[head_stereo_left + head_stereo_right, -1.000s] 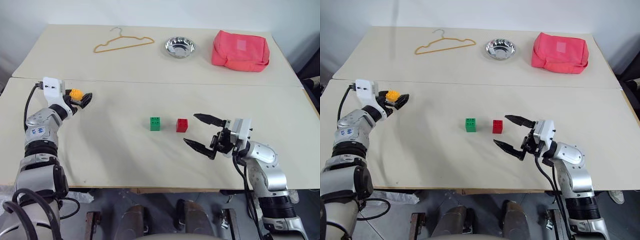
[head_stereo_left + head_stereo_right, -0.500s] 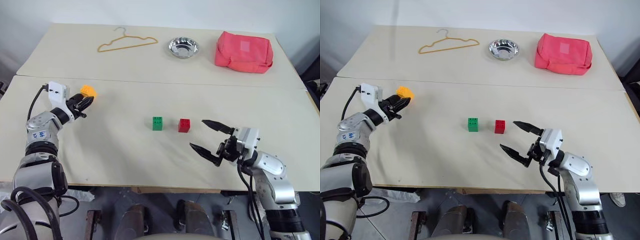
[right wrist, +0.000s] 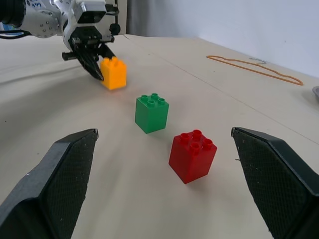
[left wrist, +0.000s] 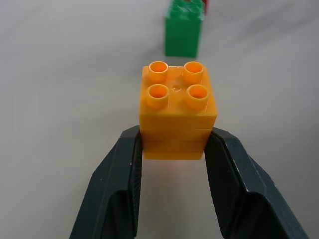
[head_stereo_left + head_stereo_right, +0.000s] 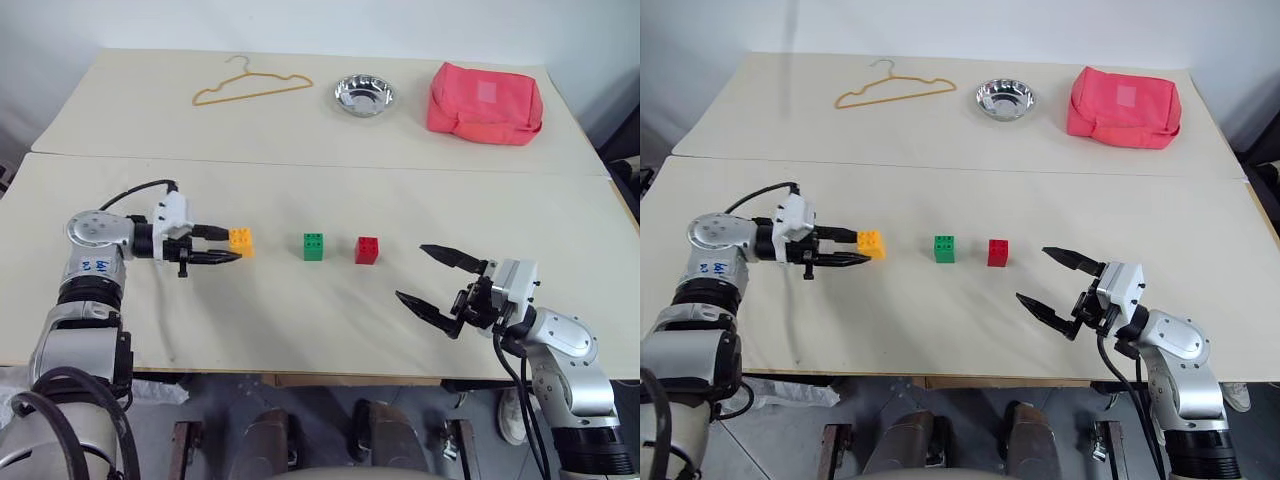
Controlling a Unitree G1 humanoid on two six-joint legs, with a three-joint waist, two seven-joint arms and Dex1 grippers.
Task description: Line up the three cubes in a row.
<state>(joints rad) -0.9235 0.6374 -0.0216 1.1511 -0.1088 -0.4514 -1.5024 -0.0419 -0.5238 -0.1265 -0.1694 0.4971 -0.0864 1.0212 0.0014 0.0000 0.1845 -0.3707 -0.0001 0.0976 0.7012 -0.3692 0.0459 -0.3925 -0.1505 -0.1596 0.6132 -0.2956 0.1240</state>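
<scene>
Overhead, from the head camera, three cubes sit on the front table [image 5: 300, 320]: one orange-yellow cube [image 5: 241, 241], one green cube [image 5: 313, 246] and one red cube [image 5: 367, 250], roughly in a row from the robot's left to its right, with gaps between them. One left hand [image 5: 226, 244] reaches in from the left, its two black fingers clamped on the orange-yellow cube. One right hand [image 5: 432, 283] hovers near the front edge, to the right of the red cube, fingers spread wide and holding nothing. On the far table lie one wire hanger [image 5: 250, 86], one steel bowl [image 5: 364, 94] and one pinkish-red pouch [image 5: 484, 102].

Next, the left wrist view shows the orange-yellow cube pinched at its lower sides between the two fingers [image 4: 117, 189], four studs up, the green cube beyond it.

Last, the right wrist view shows all three cubes upright on the table between the spread fingers [image 3: 55, 184], and the left hand gripping the orange-yellow one.
</scene>
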